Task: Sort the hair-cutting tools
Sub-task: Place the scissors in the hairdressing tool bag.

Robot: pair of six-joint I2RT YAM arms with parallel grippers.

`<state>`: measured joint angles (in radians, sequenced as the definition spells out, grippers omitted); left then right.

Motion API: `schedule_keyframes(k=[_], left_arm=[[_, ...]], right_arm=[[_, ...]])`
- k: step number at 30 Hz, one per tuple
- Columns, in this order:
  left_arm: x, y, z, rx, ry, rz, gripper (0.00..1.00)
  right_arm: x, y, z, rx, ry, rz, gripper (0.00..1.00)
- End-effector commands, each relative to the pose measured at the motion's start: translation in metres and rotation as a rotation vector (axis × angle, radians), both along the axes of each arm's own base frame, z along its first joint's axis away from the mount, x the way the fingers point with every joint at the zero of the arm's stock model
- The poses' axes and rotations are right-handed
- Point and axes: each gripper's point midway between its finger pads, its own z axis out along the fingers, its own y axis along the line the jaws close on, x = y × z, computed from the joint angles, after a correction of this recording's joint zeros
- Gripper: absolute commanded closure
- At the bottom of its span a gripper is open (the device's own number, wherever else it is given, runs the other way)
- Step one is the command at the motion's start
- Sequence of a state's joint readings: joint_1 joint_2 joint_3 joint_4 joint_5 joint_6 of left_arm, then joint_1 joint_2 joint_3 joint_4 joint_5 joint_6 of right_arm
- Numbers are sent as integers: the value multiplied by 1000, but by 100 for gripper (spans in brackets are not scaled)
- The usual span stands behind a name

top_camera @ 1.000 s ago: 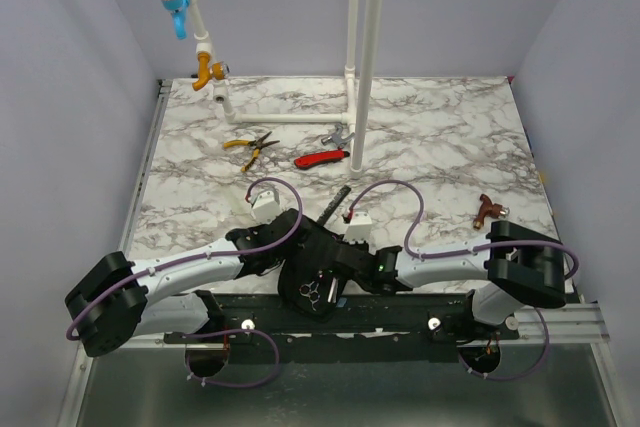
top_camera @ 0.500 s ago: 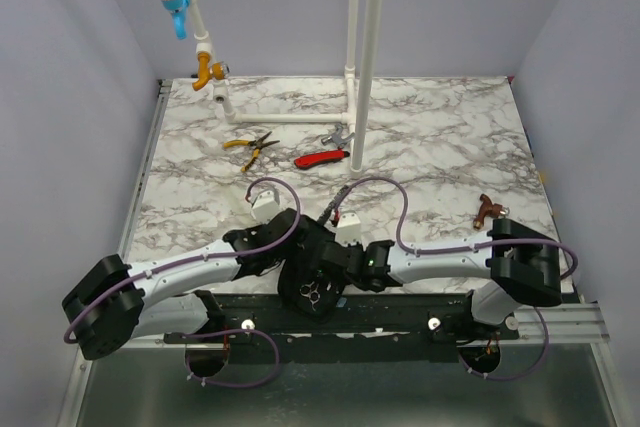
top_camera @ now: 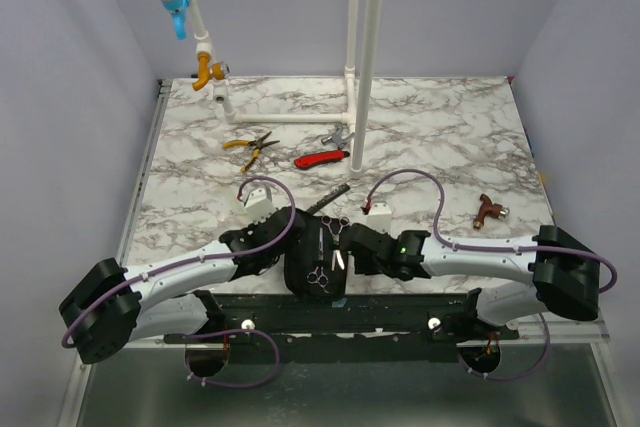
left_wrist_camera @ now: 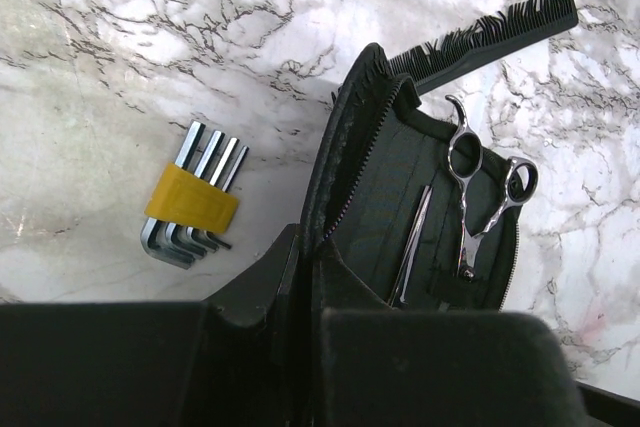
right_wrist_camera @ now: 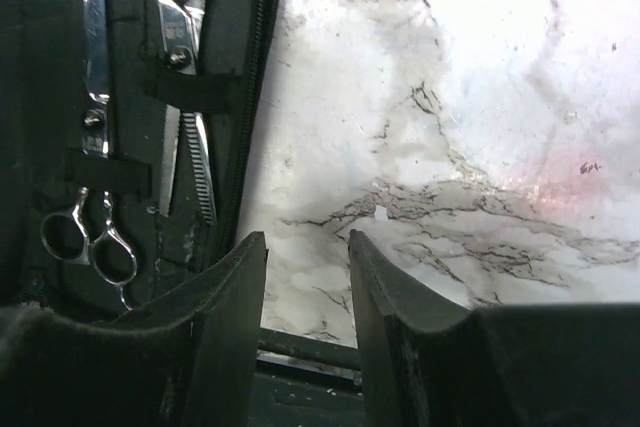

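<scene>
Grey-veined marble is covering the table (top_camera: 450, 137), and white pipes (top_camera: 365, 47) are standing toward its far edge. Near the front edge, between the two arms, a black zip case (left_wrist_camera: 375, 187) is lying open. The left hand (left_wrist_camera: 312, 277) is pinching the case's raised flap, closed down tight on the zipper edge. The right hand (right_wrist_camera: 305, 247) is hovering just beside the case's other side, partly open with nothing in it; only bare marble is showing through the gap.

Silver scissors (left_wrist_camera: 480, 197) are sitting inside the case, tucked under dark straps (right_wrist_camera: 190, 87), and a toothed blade (right_wrist_camera: 200, 177) is lying next to them, seemingly part of a second pair. The black comb (left_wrist_camera: 490, 35) is lying flat on the table just behind the case, one end hidden by the flap. Hex keys (left_wrist_camera: 190, 202) in a yellow holder are resting on the table on the flap's outer side. Yellow pliers (top_camera: 252, 145) and a red-handled tool (top_camera: 322, 158) are lying close together, farther back.

The scissors are looking light, rigid and slick, with sharp tips, so a grip across the shanks near the pivot is probably holding better than one on the polished blades. The straps are likely calling for a lengthwise slide, not a straight lift. The comb is appearing thin and light, with teeth that could bend, so its solid spine at mid-length is seeming the safer hold.
</scene>
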<state>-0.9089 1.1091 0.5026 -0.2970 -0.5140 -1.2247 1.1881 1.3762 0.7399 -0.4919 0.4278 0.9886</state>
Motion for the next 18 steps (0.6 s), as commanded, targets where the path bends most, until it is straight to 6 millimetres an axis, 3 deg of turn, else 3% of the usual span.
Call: schedule_keyframes(k=[1,8,13,18], left_arm=[[6,-2,-1,-6,-13,15,100],[3,2,-3,-23,-4,40,100],[1,8,0,-37,-17,61,100],[-2,12,-4,-42,-9,76,100]], right_arm=[[22,13,13,47,-50,8,58],[65,42,21,31,-82,53,57],[75,64,10,-2,-57,102,57],[78,64,-6,-65,-27,100,57]])
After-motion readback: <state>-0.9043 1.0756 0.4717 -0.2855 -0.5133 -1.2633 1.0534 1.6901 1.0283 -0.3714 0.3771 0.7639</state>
